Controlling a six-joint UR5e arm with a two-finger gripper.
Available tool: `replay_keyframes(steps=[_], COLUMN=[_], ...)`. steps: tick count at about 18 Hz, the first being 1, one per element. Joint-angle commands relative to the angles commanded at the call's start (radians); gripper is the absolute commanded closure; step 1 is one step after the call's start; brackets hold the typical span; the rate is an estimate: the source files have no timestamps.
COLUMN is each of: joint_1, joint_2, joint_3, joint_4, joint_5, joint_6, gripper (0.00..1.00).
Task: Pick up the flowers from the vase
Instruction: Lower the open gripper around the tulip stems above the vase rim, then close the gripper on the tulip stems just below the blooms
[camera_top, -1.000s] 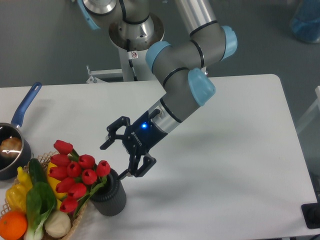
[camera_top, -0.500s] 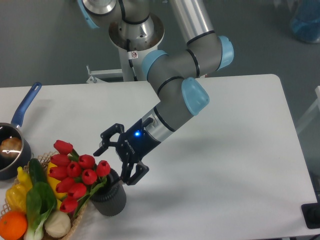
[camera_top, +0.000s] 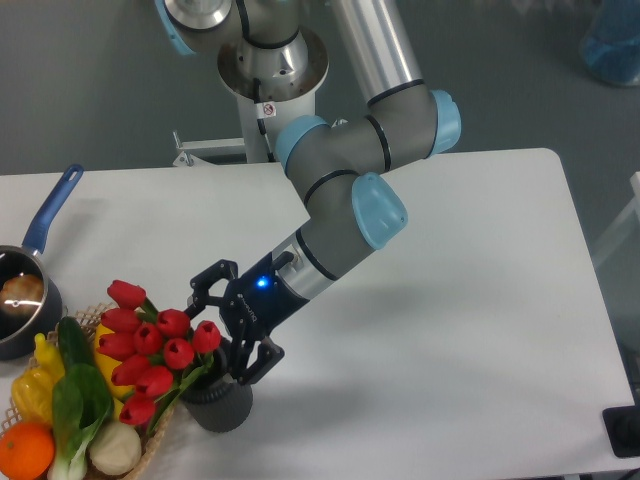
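The flowers (camera_top: 155, 348), a bunch of red tulips with green leaves, lean to the left out of the vase (camera_top: 220, 402), a short dark grey ribbed cylinder near the table's front left. My gripper (camera_top: 222, 330) is open, its black fingers spread on either side of the rightmost tulip heads just above the vase's mouth. One finger (camera_top: 205, 282) shows behind the blooms, the other (camera_top: 252, 364) sits over the vase's right rim. The stems inside the vase are hidden.
A wicker basket (camera_top: 150, 447) with yellow, green, white and orange produce stands right beside the vase on the left. A dark saucepan (camera_top: 22, 300) with a blue handle sits at the left edge. The white table (camera_top: 450, 330) stretches to the right.
The gripper has moved down and to the left, from right of the bunch to straddling the rightmost tulips above the vase. Flowers and vase have not moved.
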Motion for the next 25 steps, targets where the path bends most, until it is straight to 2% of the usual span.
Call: replay_keyframes(steps=[6, 12, 14, 19, 20, 21, 22, 23, 25], joint_1=[-0.002, -0.002, -0.002, -0.002, -0.002, -0.002, -0.002, -0.002, -0.002], joint_2=[0.0, 0.0, 0.0, 0.002, 0.002, 0.003, 0.003, 0.005, 0.006], joint_3=[-0.002, 0.0, 0.0, 0.005, 0.005, 0.005, 0.005, 0.005, 0.005], joint_4=[0.0, 0.0, 0.002, 0.003, 0.002, 0.003, 0.002, 0.002, 0.002], joint_5=[0.002, 0.002, 0.002, 0.002, 0.002, 0.002, 0.002, 0.003, 0.003], joint_6=[0.0, 0.0, 0.0, 0.002, 0.002, 0.002, 0.002, 0.002, 0.002], gripper=[0.0, 0.22, 0.26, 0.29, 0.32, 0.39, 0.51, 0.55, 0.55])
